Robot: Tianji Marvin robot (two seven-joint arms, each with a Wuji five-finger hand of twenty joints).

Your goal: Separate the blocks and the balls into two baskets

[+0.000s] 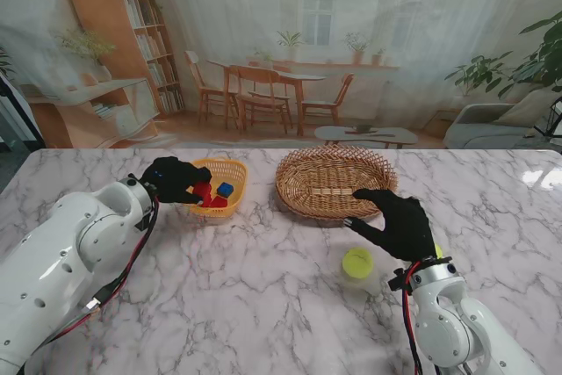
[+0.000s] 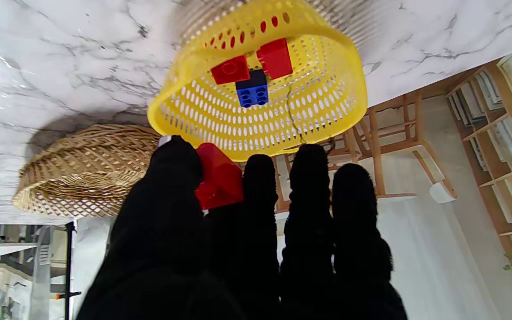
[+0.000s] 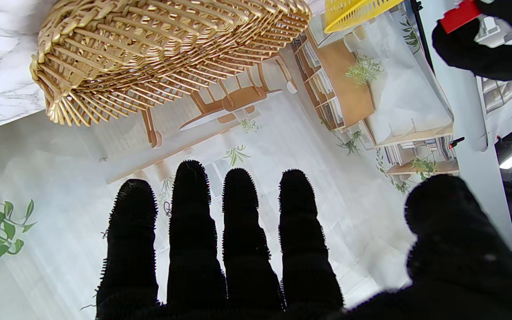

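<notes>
My left hand (image 1: 174, 179) hovers at the near-left rim of the yellow plastic basket (image 1: 230, 168), shut on a red block (image 2: 218, 183) pinched between thumb and fingers. Inside the basket lie two red blocks (image 2: 274, 58) and a blue block (image 2: 252, 90). The wicker basket (image 1: 334, 183) stands to the right of it and looks bare inside. My right hand (image 1: 401, 221) floats open, fingers spread, just nearer to me than the wicker basket's right rim (image 3: 158, 49). A yellow-green ball (image 1: 357, 262) rests on the table close to that hand's left; another bit of yellow-green shows behind the wrist (image 1: 437, 251).
The marble table (image 1: 263, 305) stretches wide toward me and to both sides. A printed backdrop of a room rises behind the table's far edge. My left arm (image 1: 70, 252) lies along the table's left side.
</notes>
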